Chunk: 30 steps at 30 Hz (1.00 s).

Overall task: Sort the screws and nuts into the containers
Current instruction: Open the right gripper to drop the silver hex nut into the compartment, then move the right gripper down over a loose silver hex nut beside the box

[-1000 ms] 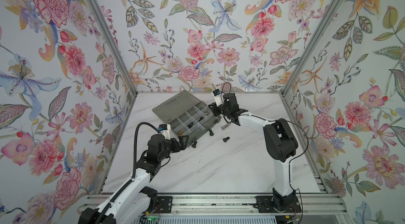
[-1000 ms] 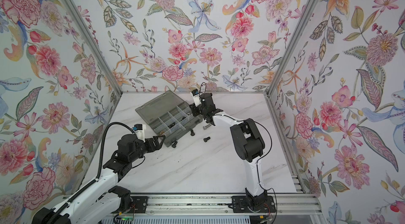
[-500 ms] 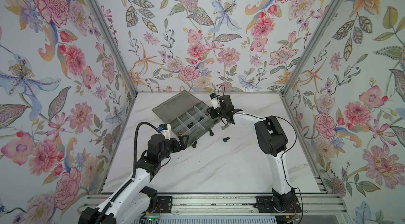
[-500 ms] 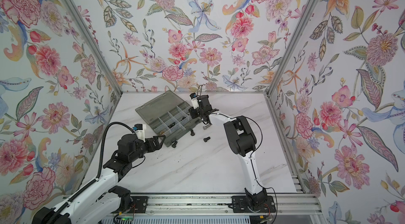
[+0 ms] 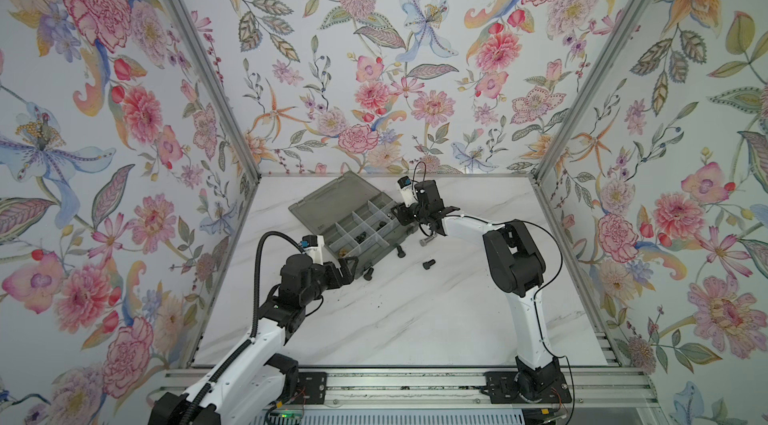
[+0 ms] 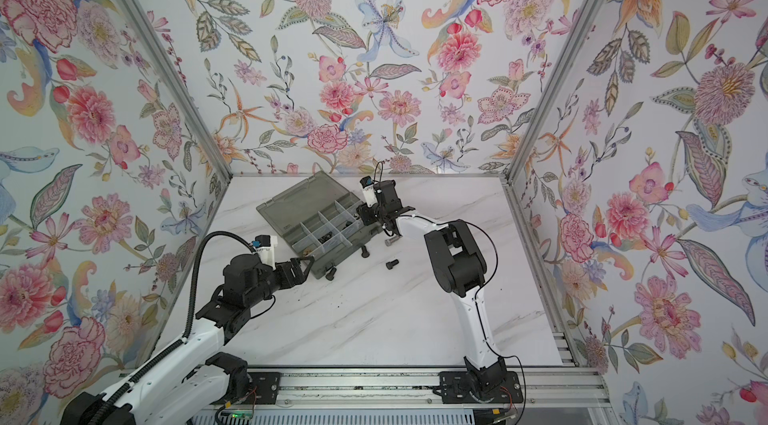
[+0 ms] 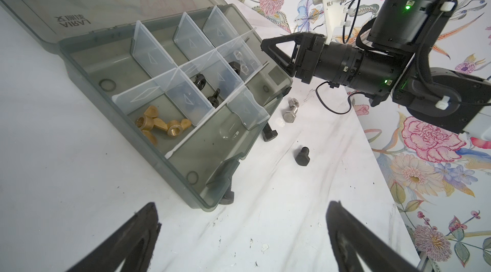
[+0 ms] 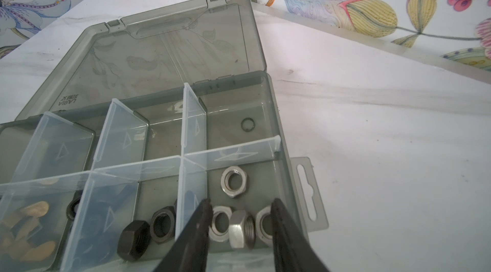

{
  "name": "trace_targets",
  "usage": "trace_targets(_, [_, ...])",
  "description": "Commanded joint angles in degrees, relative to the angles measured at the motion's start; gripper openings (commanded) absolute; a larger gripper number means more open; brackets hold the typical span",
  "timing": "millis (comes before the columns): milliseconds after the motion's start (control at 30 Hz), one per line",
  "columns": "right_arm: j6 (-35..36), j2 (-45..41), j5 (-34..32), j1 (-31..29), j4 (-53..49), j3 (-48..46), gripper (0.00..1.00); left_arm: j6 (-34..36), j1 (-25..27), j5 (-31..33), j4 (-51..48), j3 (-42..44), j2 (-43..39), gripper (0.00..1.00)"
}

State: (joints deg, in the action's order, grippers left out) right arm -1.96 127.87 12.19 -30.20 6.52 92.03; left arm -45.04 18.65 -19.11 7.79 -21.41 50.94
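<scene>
Two-finger left hand [image 7: 243, 204] spread wide | right hand [image 8: 241, 201] parted above nuts [image 8: 233, 181]

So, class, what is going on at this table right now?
A robot is sorting hardware into a grey organizer box. The right gripper hangs open over the end compartment, where silver nuts lie, one between its jaws but untouched. The left gripper hovers wide open near the box's corner. Black bolts and a silver bolt lie on the table.

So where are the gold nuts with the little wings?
In the left wrist view, the brass-coloured wing nuts lie in the smoky-grey plastic organizer box, in the end compartment nearest the left gripper, beside the one holding black winged nuts.
</scene>
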Motion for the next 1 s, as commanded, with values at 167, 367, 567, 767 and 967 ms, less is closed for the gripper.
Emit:
trace_targets(167, [-1.0,-14.6,-4.3,0.1,0.9,-11.5,0.45,0.0,-0.6,0.0,0.9,0.5,0.0,1.0])
trace_targets(367, [-4.2,-22.1,-9.4,2.2,0.5,-21.8,0.49,0.1,-0.6,-0.2,1.0,-0.5,1.1,0.99])
trace_targets(567, [-5.1,-22.0,-10.7,5.9,-0.1,-25.8,0.5,-0.1,-0.6,-0.5,1.8,-0.7,2.3,0.99])
trace_targets(767, [-4.2,-17.4,-9.0,8.1,-3.1,-22.6,0.51,0.1,-0.6,-0.1,0.9,-0.7,1.7,0.99])
trace_targets(967, [-3.8,-13.5,-8.0,8.2,-4.8,-18.7,0.51,0.0,-0.6,0.3,0.5,-0.6,1.2,0.99])
